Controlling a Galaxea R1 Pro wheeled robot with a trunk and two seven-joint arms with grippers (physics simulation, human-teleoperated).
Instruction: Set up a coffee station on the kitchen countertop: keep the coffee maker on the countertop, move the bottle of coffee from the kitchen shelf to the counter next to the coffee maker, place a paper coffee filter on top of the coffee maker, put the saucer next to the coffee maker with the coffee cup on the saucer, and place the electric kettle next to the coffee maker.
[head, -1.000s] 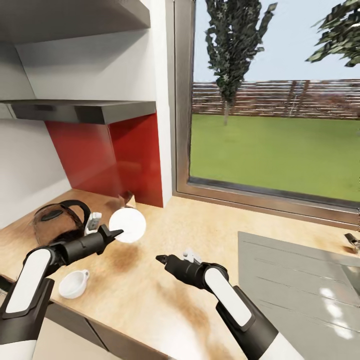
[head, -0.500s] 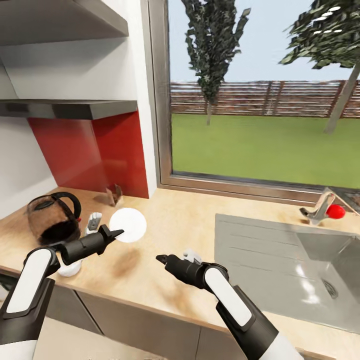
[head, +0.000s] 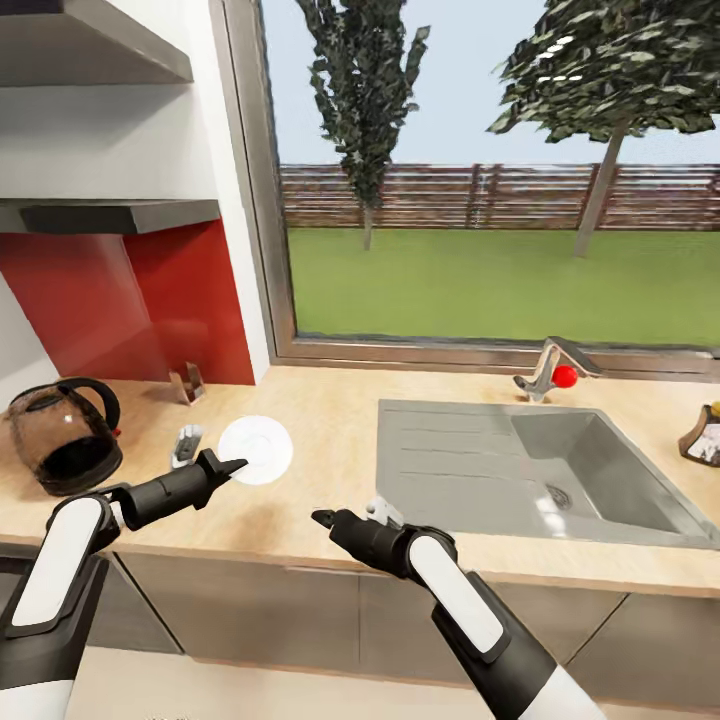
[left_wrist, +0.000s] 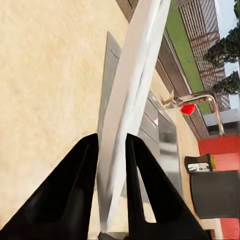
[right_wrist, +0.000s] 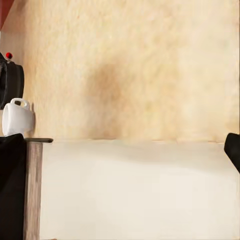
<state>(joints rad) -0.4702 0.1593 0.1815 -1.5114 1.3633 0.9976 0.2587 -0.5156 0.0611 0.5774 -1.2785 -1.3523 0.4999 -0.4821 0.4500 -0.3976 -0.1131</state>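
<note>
My left gripper (head: 236, 465) is shut on the rim of a white saucer (head: 255, 450) and holds it above the wooden countertop (head: 330, 440). The left wrist view has the saucer (left_wrist: 131, 100) edge-on between the two black fingers (left_wrist: 75, 190). A dark glass electric kettle (head: 62, 445) stands at the counter's left end. In the right wrist view a white coffee cup (right_wrist: 17, 117) sits on the counter beside the kettle (right_wrist: 10, 80). My right gripper (head: 320, 518) hovers at the counter's front edge, open and holding nothing.
A grey sink (head: 590, 480) with a drainboard is set into the counter on the right, with a faucet (head: 548, 368) behind it. A small brown object (head: 187, 382) stands by the red wall panel (head: 150, 310). A dark labelled item (head: 703, 437) is at the far right.
The whole view has swung to the right, bringing the full sink and faucet into sight. Both arms keep their pose, and the saucer stays in the left gripper.
</note>
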